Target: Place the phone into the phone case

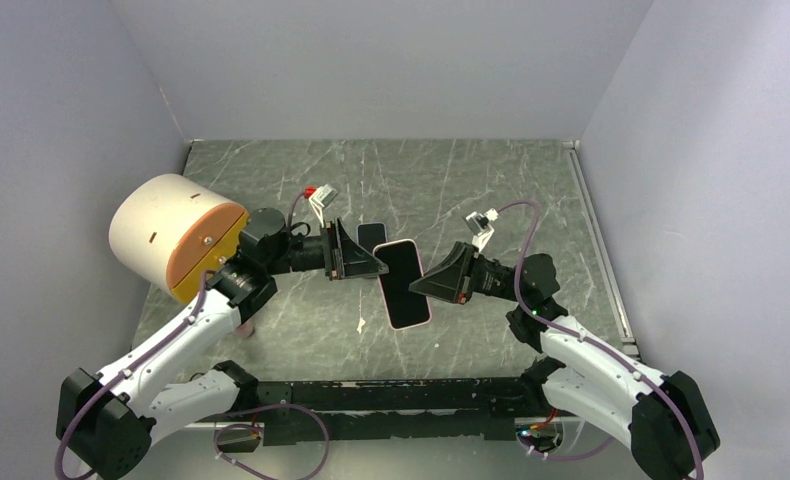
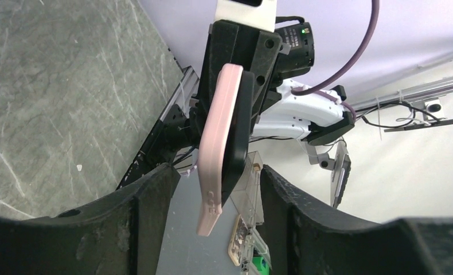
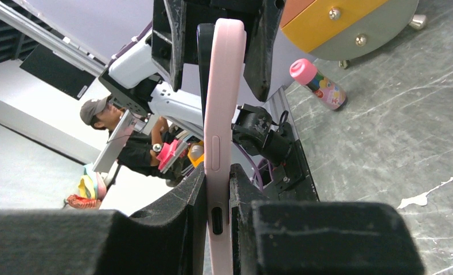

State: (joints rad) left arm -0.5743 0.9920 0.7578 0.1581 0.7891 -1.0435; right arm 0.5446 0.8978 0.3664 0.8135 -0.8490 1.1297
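**Phone against case, held off the table between both grippers**

Right gripper (image 1: 423,284): clamped on phone case (image 1: 405,290). Fingers (image 3: 172,229) press both faces of the pink shell at its long side, with a side cutout sitting right between the pads. Rest of case runs straight out from the fingertips toward left gripper (image 1: 371,262).

Phone (image 1: 372,236): black, lies flat against the open side of the case. Looks seated, edges lined up with the shell. Neither end pokes out past the case rim.

Left gripper: fingers (image 2: 127,223) flank the stacked phone and case, one on each side, close in. Not gripping, merely bracketing.

Surroundings: white drum with orange face (image 1: 176,235) behind the left wrist. Pink-capped bottle (image 3: 316,83) stands on marbled table (image 1: 491,180) just beside the drum.
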